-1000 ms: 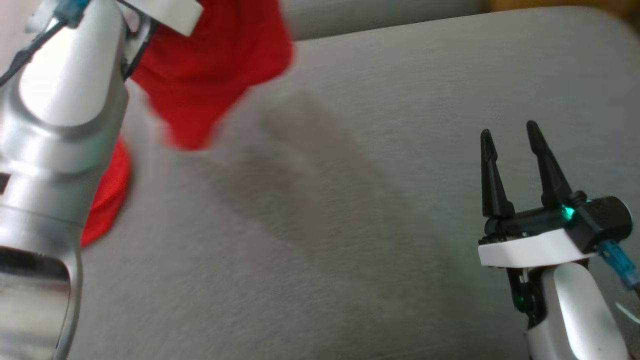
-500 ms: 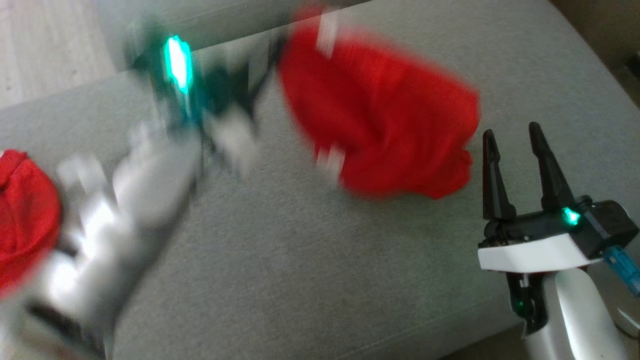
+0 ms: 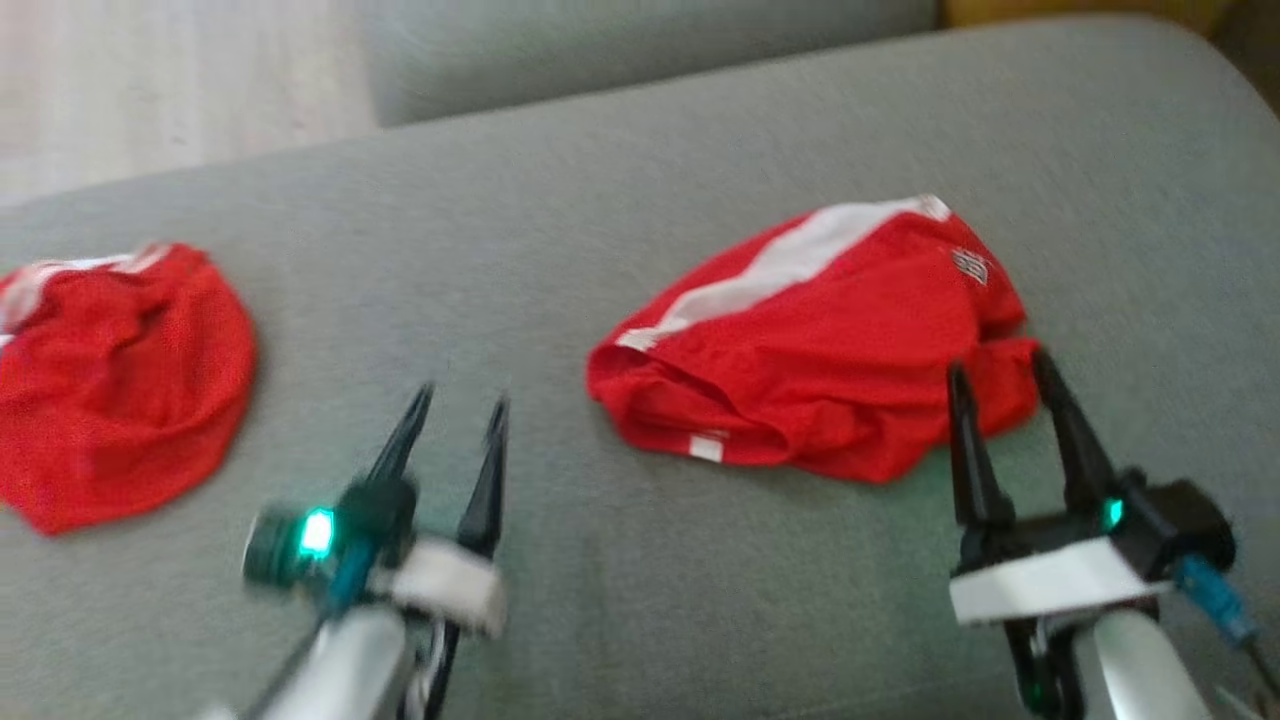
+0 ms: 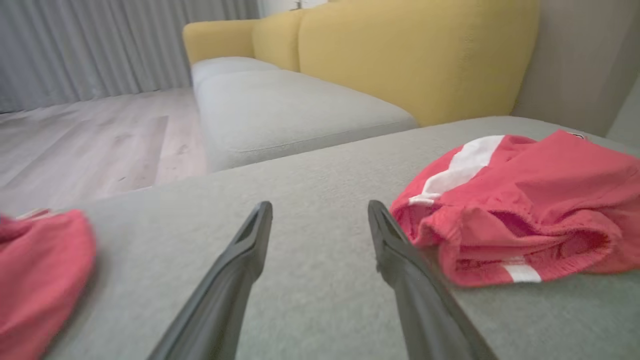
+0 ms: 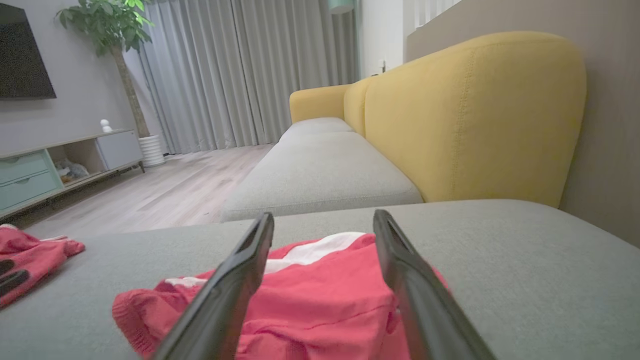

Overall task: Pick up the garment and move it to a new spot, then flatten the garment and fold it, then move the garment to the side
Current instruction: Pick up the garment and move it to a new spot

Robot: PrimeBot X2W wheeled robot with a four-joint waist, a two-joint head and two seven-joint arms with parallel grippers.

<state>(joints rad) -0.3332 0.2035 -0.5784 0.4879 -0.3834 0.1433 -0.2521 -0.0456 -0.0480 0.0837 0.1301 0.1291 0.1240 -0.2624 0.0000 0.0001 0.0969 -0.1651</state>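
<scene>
Head view: a crumpled red mesh garment with a white stripe [image 3: 815, 345] lies on the grey fabric cushion [image 3: 640, 600], right of centre. The left gripper [image 3: 462, 398], somewhat blurred, hangs apart from it with its fingers parted and empty. The right gripper [image 3: 1000, 364] stands wide at the garment's near edge, perhaps touching it. A second red cloth heap [image 3: 115, 380] lies far left.

Left wrist view: the fingers are spread, and the garment is just beside one fingertip.

Right wrist view: the wide fingers frame the garment and grip nothing.

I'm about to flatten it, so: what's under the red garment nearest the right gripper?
The red garment lies bunched on the grey cushion, which shows all around it. The patch directly beneath is covered by its folds and cannot be seen.
</scene>
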